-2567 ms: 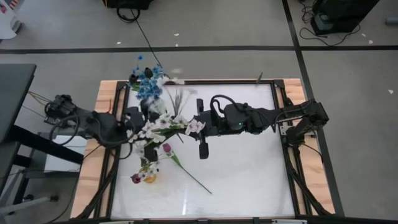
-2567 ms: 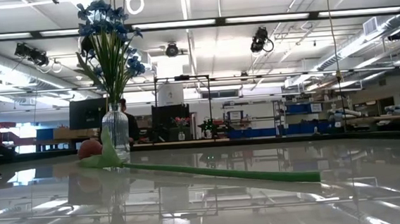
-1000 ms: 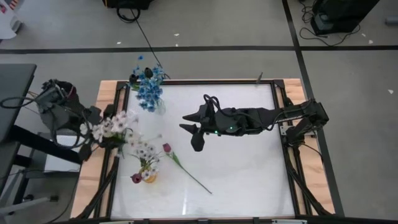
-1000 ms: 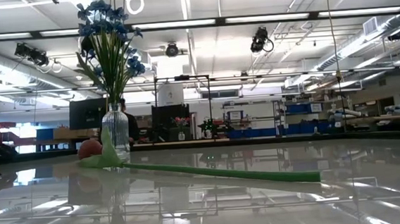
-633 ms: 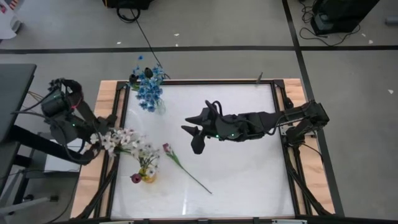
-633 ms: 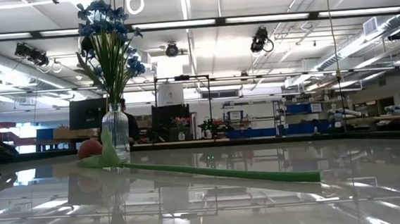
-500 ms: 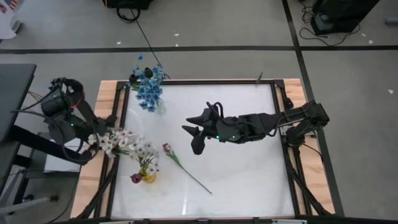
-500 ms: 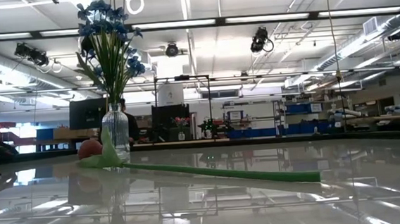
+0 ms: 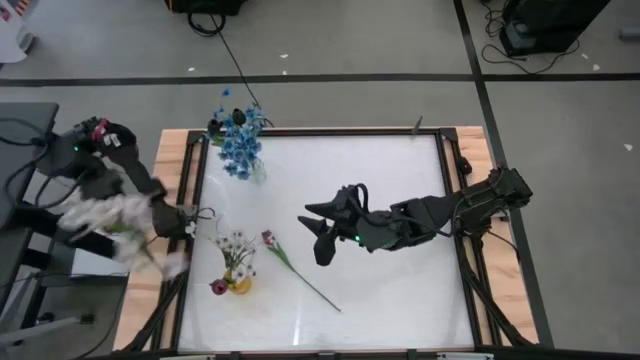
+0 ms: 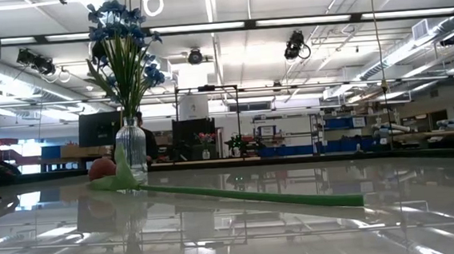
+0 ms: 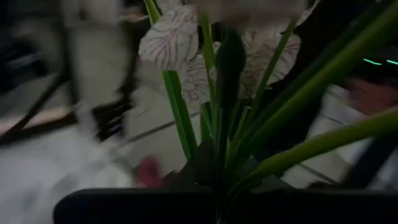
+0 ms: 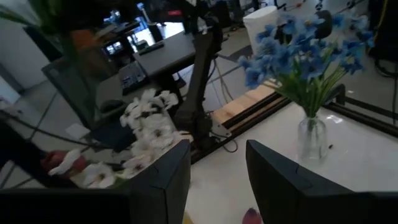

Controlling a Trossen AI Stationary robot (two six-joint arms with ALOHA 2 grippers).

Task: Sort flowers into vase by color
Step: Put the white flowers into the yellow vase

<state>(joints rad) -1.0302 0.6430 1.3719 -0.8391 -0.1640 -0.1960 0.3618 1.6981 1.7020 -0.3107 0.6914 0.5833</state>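
Note:
Blue flowers (image 9: 240, 146) stand in a glass vase (image 10: 130, 146) at the table's far left. A small yellow-based vase (image 9: 239, 284) near the left edge holds white flowers (image 9: 236, 246) and a pink bud. One pink tulip (image 9: 268, 238) lies flat on the table, its stem (image 10: 248, 194) running toward the near edge. My left gripper (image 11: 217, 199) is shut on a blurred bunch of white flowers (image 9: 108, 215), beyond the table's left edge. Above the middle of the table, my right gripper (image 9: 320, 238) is open with nothing between its fingers (image 12: 177, 171). My left gripper holds the white bunch by its green stems (image 11: 219, 171). The gripper's dark body hides where the fingers meet them. White veined blooms (image 11: 171, 40) stand out beyond the fingers. The bunch is lifted clear of the table.
The table's wooden frame (image 9: 170, 160) runs along both sides. The table's right half (image 9: 400, 280) is bare white surface. Cables and equipment lie on the floor beyond the far edge.
My left gripper has swung from over the table outward to the left, turning as it went. The white bunch has gone with it, still lifted clear. My right gripper has shifted a little toward the near edge and rolled, opening.

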